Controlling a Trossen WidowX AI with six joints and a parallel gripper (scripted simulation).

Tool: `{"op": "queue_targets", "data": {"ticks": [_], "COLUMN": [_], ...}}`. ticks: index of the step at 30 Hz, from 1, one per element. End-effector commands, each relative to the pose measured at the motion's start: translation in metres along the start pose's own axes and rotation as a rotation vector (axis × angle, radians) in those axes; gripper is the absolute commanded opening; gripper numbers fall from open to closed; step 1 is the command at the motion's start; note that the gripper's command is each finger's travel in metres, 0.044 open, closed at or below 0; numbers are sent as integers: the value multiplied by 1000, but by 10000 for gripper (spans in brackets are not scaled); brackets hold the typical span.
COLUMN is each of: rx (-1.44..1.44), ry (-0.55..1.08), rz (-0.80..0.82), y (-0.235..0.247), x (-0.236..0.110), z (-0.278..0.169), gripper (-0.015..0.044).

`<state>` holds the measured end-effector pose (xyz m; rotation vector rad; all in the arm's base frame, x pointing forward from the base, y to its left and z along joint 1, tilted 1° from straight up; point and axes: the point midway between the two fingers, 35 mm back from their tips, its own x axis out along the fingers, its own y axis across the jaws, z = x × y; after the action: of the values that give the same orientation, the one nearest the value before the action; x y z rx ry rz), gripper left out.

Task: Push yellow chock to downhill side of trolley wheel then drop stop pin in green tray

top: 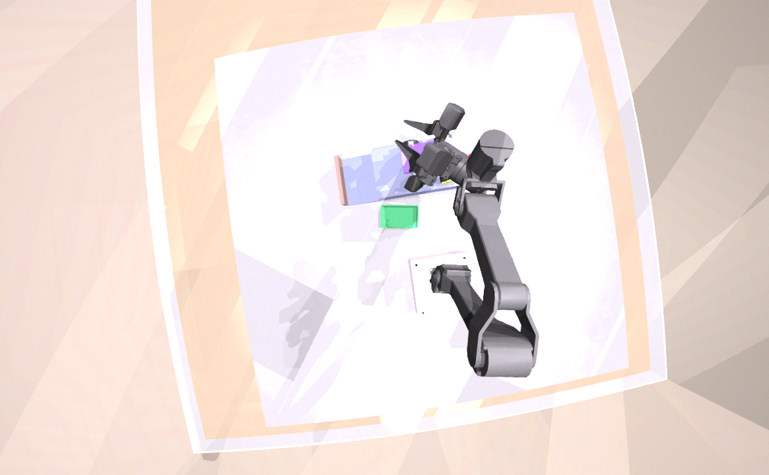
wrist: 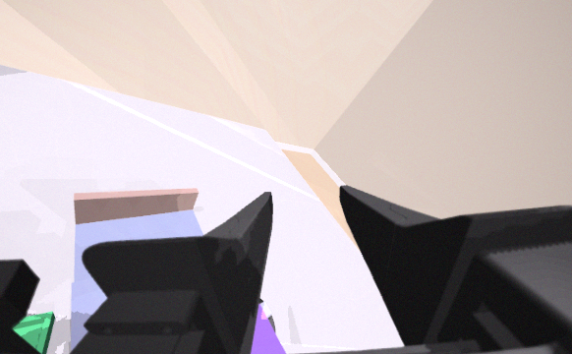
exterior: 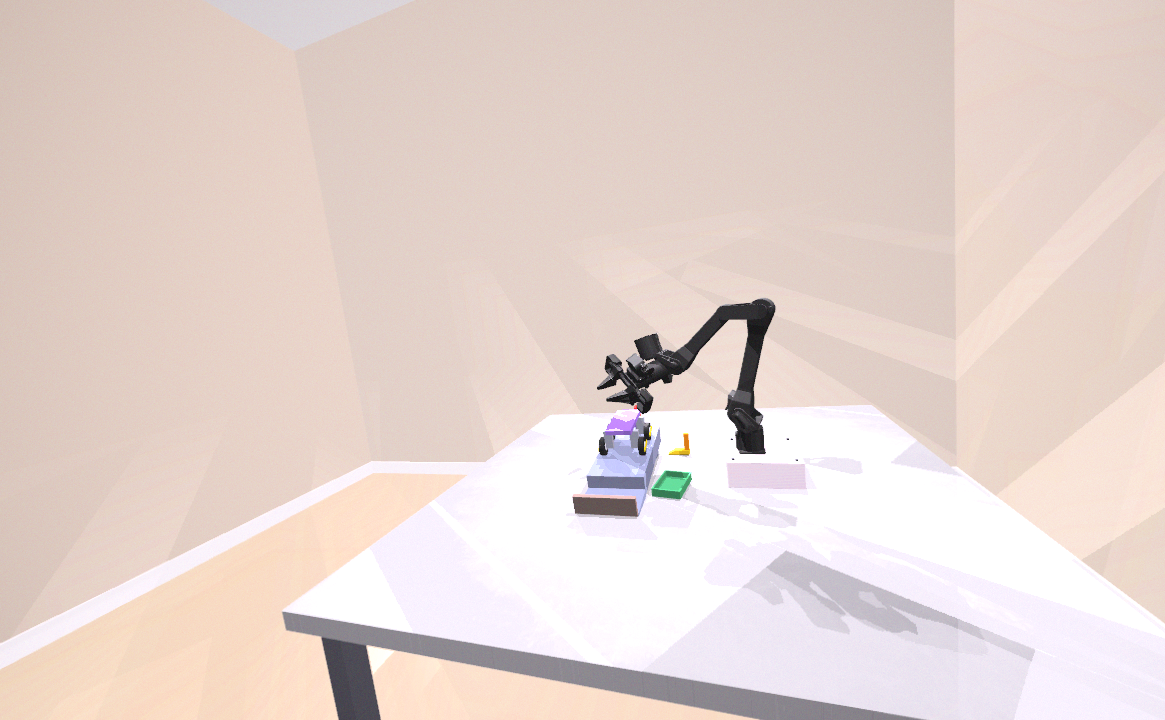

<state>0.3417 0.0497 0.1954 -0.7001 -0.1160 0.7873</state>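
Claw half-spread (holding nothing), above trolley; chock apart.

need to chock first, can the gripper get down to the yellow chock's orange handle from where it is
Probably yes: the chock stands alone on the table right of the ramp, nothing but the arm over it, and the gripper hangs open and unloaded above the trolley nearby.

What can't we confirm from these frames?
- Stop pin: a red speck in exterior view; top view mostly hides it under the arm.
- Chock: barely visible in top view, absent from wrist view.
- Trolley wheels: too small in exterior view; wrist view shows only the body's corner.
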Motion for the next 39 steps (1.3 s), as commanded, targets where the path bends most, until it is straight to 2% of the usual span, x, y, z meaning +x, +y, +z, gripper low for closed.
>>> {"op": "queue_targets", "data": {"ticks": [1,7,13,19,26,35,39], "rx": [-50,-100,-135,-127,-108,-98,-78], "ry": [268,567,823,1009,1079,1090,1069], "rz": [-72,-64,24,273,525,641,884], "y": [-31,-49,-53,-20,15,30,58], "x": [-22,-65,-117,-161,-193,-207,-235], "z": [-46,-92,-126,-147,-150,-147,-135], "gripper": [190,190,190,190,190,190,190]}}
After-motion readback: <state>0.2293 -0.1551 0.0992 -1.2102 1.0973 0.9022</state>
